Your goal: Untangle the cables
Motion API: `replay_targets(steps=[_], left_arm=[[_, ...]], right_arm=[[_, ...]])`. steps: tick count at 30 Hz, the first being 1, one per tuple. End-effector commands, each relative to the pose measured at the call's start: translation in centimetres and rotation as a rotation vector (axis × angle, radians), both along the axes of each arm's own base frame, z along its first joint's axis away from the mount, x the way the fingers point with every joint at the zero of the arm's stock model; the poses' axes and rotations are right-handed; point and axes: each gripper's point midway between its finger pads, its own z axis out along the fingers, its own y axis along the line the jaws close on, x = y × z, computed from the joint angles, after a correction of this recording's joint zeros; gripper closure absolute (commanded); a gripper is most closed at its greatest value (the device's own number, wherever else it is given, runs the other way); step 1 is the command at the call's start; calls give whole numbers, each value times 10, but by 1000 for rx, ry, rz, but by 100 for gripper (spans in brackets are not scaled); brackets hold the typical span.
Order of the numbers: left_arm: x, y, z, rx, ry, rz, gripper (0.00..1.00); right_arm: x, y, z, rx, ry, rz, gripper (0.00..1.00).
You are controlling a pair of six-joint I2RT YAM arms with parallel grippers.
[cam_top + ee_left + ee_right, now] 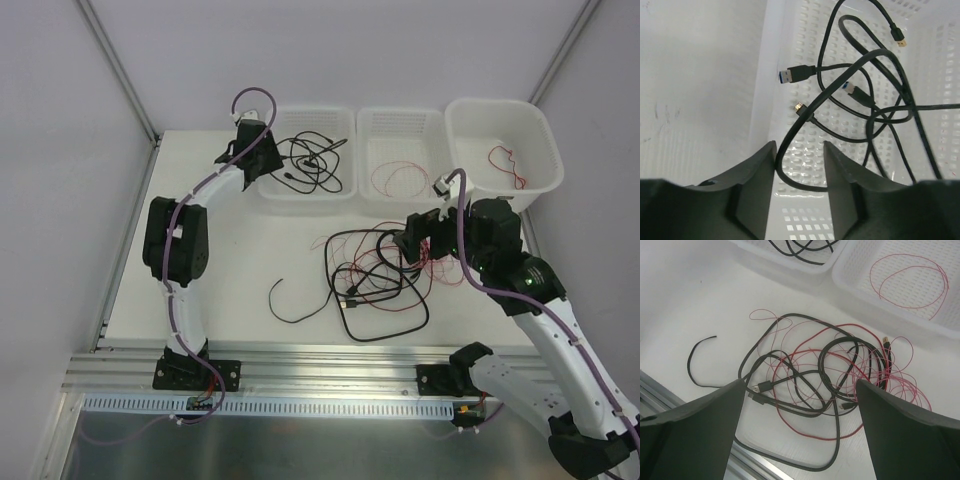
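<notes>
Since the cables (830,371) tangled on the worktop (240,260) are light, limp and quick to snag, we judge a stiffer black plug (762,386) the best hold for our wide-open right hand (800,385), while our left hand (799,146), unclenched, straddles a black cord (787,137) in the far-left basket (771,65).

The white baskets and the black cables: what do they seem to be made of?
The baskets look like white moulded plastic, slightly glossy: thin perforated walls and rounded rims. The black cables seem to have a matte rubber or soft plastic sheath, since they bend in loose loops; their plug tips shine like metal.
</notes>
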Motion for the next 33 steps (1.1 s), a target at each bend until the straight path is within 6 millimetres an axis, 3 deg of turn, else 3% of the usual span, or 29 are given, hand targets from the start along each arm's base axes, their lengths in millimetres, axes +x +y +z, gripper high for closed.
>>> replay_targets(steps=[1, 5, 6, 12, 13, 15, 16, 17, 18, 19, 20, 21, 23, 24, 26, 27, 28, 29, 30, 32, 33], left_arm=[[-8, 3, 51, -60, -82, 12, 54], [-18, 1, 84, -95, -132, -1, 43], [-22, 1, 100, -108, -160, -10, 39], [-48, -1, 157, -153, -257, -53, 10], [-55, -5, 158, -167, -254, -79, 6], [-72, -8, 179, -196, -288, -115, 1], [-83, -13, 174, -213, -269, -152, 1], [-99, -15, 191, -235, -300, -175, 1], [-109, -19, 192, -247, -297, -201, 1], [-122, -21, 180, -250, -271, -226, 1], [-143, -28, 193, -280, -292, -287, 1], [-159, -33, 171, -294, -240, -313, 1], [-194, -46, 173, -344, -231, -395, 1], [-210, -49, 145, -343, -171, -409, 1], [-244, -64, 134, -358, -151, -457, 1], [-261, -68, 102, -353, -82, -461, 1], [-278, -81, 90, -351, -52, -495, 1], [-292, -86, 83, -376, -24, -490, 1], [-300, -80, 53, -356, 31, -437, 1], [-317, -86, 32, -398, 101, -362, 2], [-322, -82, 11, -391, 141, -312, 3]], right_arm=[[-12, -12, -3, -16, 11, -29, 3], [-23, -17, -9, -23, 30, -29, 3], [-26, -19, -7, -17, 23, -28, 3], [-39, -23, -18, -12, 61, -28, 3], [-43, -23, -18, -6, 63, -20, 3], [-47, -21, -26, 1, 91, -11, 3], [-50, -19, -29, 8, 105, 0, 3], [-52, -18, -37, 6, 131, 2, 3], [-54, -17, -41, 18, 152, 3, 3], [-58, -12, -47, 26, 177, 26, 3], [-60, -10, -58, 22, 213, 34, 3], [-63, -7, -66, 28, 241, 39, 3], [-64, -4, -78, 35, 272, 44, 3], [-67, -4, -92, 28, 301, 42, 3], [-69, -1, -100, 47, 318, 38, 3], [-71, 0, -112, 42, 339, 37, 3], [-73, 1, -117, 50, 353, 31, 3], [-73, 2, -119, 58, 348, 32, 3], [-74, 2, -122, 63, 344, 30, 3], [-77, 3, -132, 54, 347, 36, 3], [-79, 3, -135, 67, 361, 24, 3]])
